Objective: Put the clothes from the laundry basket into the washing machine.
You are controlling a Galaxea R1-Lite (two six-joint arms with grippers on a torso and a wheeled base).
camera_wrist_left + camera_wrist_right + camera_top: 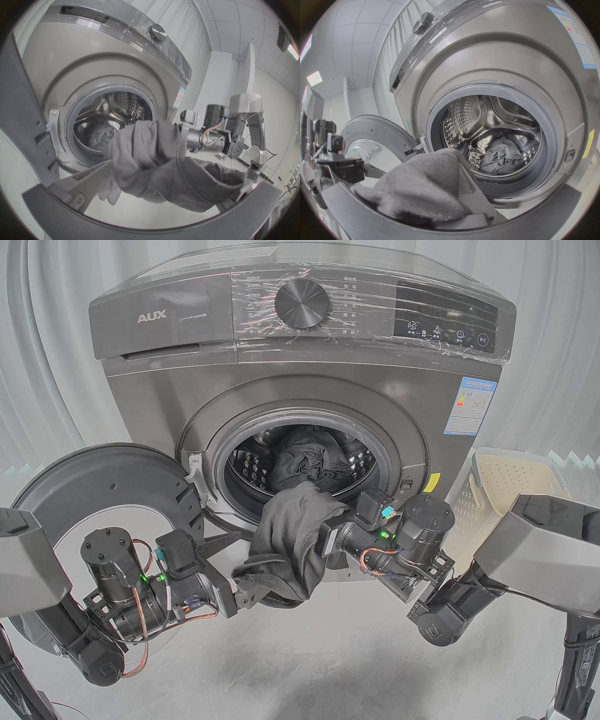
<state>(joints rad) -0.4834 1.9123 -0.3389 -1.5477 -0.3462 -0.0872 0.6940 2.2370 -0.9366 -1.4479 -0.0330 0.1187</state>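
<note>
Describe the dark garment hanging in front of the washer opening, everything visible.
The dark grey garment is soft, thick cloth with a stitched seam, crumpled and folded. It hangs outside the open port of the washing machine, draped over the right gripper on top and lying between the open fingers of the left gripper at its lower end.

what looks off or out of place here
The dark garment is outside the drum, slung between the left gripper and right gripper in front of the opening, while a second garment lies inside. Wrinkled plastic film also covers the control panel.
</note>
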